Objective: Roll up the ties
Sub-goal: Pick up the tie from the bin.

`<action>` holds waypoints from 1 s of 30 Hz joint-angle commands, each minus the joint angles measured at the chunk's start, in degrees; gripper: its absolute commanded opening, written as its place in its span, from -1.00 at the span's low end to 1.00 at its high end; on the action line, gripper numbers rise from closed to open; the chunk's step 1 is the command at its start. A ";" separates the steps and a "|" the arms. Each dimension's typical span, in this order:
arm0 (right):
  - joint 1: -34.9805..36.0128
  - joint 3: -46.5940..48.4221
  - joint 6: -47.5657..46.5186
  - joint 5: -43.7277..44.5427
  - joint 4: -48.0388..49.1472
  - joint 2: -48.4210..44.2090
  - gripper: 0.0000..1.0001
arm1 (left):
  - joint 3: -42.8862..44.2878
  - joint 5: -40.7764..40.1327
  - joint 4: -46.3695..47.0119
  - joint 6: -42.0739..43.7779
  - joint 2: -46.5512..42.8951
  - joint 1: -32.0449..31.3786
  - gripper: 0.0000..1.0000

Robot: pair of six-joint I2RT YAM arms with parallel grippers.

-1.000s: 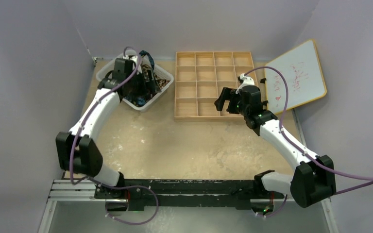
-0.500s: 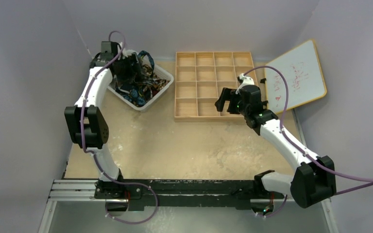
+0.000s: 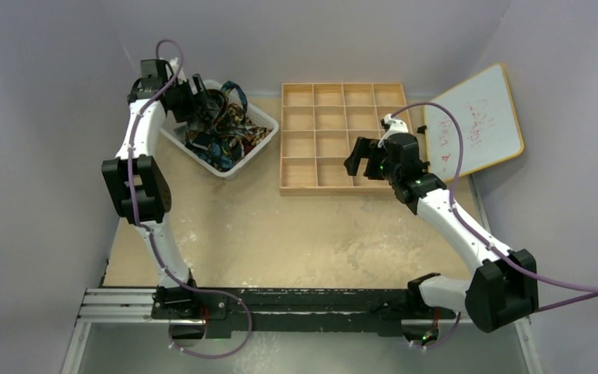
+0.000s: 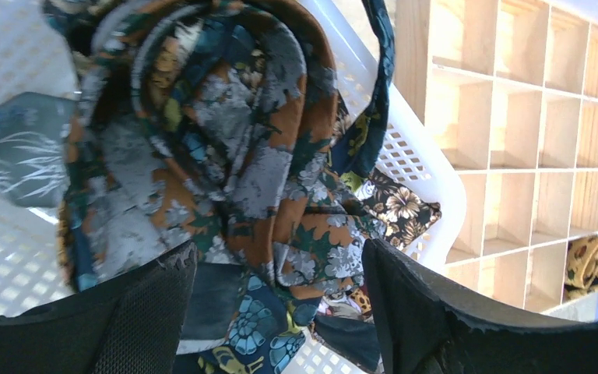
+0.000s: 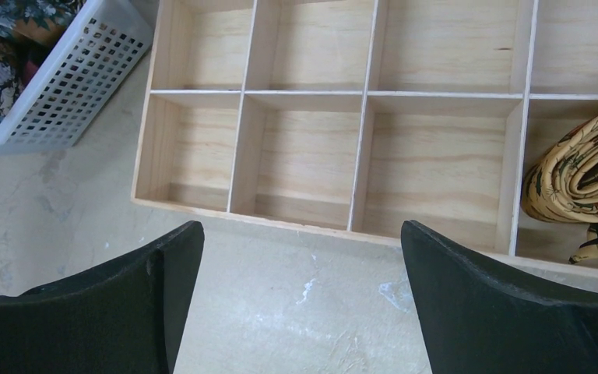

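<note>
Several ties (image 3: 222, 128) lie heaped in a white mesh basket (image 3: 239, 168) at the back left. In the left wrist view a dark tie with orange and grey blotches (image 4: 233, 140) lies on top, above a blue-teal tie (image 4: 257, 319) and a brown floral tie (image 4: 397, 206). My left gripper (image 3: 192, 95) is open over the basket's far left corner, its fingers (image 4: 124, 312) either side of the heap, pinching nothing. A rolled gold-yellow tie (image 5: 584, 171) sits in the wooden tray's front right compartment. My right gripper (image 3: 362, 160) is open and empty above the tray's front edge.
The wooden compartment tray (image 3: 342, 86) stands at the back centre, its other compartments bare. A whiteboard (image 3: 475, 121) leans at the back right. Grey walls close in the table on three sides. The basket wall (image 5: 70, 86) shows at the right wrist view's upper left.
My left arm has swung back and to the left, carrying the gripper from the middle of the basket to its far left corner. The right arm has hardly moved.
</note>
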 commanded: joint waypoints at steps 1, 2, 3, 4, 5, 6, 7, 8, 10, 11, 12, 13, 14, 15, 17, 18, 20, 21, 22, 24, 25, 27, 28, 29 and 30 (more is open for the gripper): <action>0.13 2.52 -1.05 -0.05 0.10 1.34 0.98 | 2.86 4.61 2.81 5.41 1.17 -2.09 0.49; 0.06 2.46 -0.98 -0.12 0.28 1.51 0.98 | 3.10 4.27 2.66 6.45 1.52 -2.74 0.49; 0.06 2.45 -0.97 -0.22 0.29 1.78 0.98 | 3.69 2.90 1.68 7.47 2.04 -3.35 0.49; 0.05 2.51 -1.05 -0.35 0.27 2.05 0.98 | 4.61 1.42 0.53 8.38 2.81 -3.85 0.47; 0.07 2.52 -1.13 -0.44 0.23 2.30 0.98 | 5.62 -0.28 -0.83 8.92 3.64 -4.22 0.44; 0.05 2.59 -1.13 -0.60 0.30 2.45 0.98 | 6.28 -1.53 -1.67 9.15 4.30 -4.40 0.41; 0.05 2.61 -1.25 -0.61 0.33 2.60 0.98 | 6.50 -2.15 -2.02 9.41 4.75 -4.47 0.38; 0.06 2.69 -1.31 -0.59 0.33 2.75 0.98 | 6.58 -2.95 -2.15 9.67 5.13 -4.51 0.36; 0.06 3.05 -1.60 -0.64 0.09 3.24 0.98 | 6.94 -4.61 -2.71 10.59 5.93 -4.68 0.32; 0.10 3.32 -1.66 -0.69 -0.21 3.48 0.98 | 7.63 -5.52 -3.38 11.23 6.73 -4.81 0.28; 0.05 3.53 -1.73 -0.77 -0.44 3.64 0.97 | 8.20 -6.58 -4.14 12.02 7.28 -4.90 0.25; 0.05 3.69 -1.75 -0.87 -0.55 3.64 0.98 | 8.40 -7.08 -4.37 12.32 7.58 -4.94 0.25; 0.03 3.75 -1.89 -0.97 -0.60 3.68 0.98 | 8.39 -7.66 -4.38 12.76 7.86 -5.12 0.24; 0.05 3.75 -1.92 -1.02 -0.63 3.65 0.98 | 8.38 -7.97 -4.30 13.18 8.16 -5.22 0.22; 0.05 3.52 -1.80 -1.13 -0.62 3.49 0.98 | 8.56 -8.58 -4.45 14.24 8.73 -5.73 0.12; 0.09 3.49 -1.76 -1.12 -0.67 3.44 0.98 | 8.63 -8.91 -4.67 14.69 8.81 -5.93 0.05; 0.09 3.49 -1.76 -1.11 -0.84 3.36 0.98 | 8.12 -9.93 -4.19 15.58 8.66 -6.59 -0.02; 0.05 3.49 -1.77 -1.07 -0.90 3.37 0.98 | 8.00 -10.16 -4.13 15.98 8.76 -6.89 -0.03; 0.09 3.57 -1.80 -1.03 -1.02 3.35 0.98 | 8.21 -10.25 -4.37 16.26 8.96 -7.09 -0.04; 0.06 3.66 -1.80 -0.95 -1.28 3.25 0.98 | 8.47 -10.11 -4.62 16.58 9.25 -7.44 -0.10; 0.05 3.67 -1.91 -0.86 -1.31 3.13 0.98 | 8.46 -10.00 -4.55 16.65 9.31 -7.62 -0.14; 0.09 3.55 -1.76 -0.77 -1.40 3.01 0.98 | 8.53 -10.20 -4.66 16.78 9.39 -7.91 -0.23; 0.05 3.58 -1.77 -0.68 -1.48 2.97 0.97 | 8.70 -10.54 -4.79 16.81 9.48 -8.02 -0.32; 0.08 3.50 -1.76 -0.68 -1.48 2.90 0.98 | 8.72 -11.03 -4.88 16.94 9.56 -7.96 -0.37; 0.05 3.41 -1.76 -0.73 -1.56 2.86 0.98 | 8.78 -11.83 -5.08 16.94 9.67 -8.03 -0.47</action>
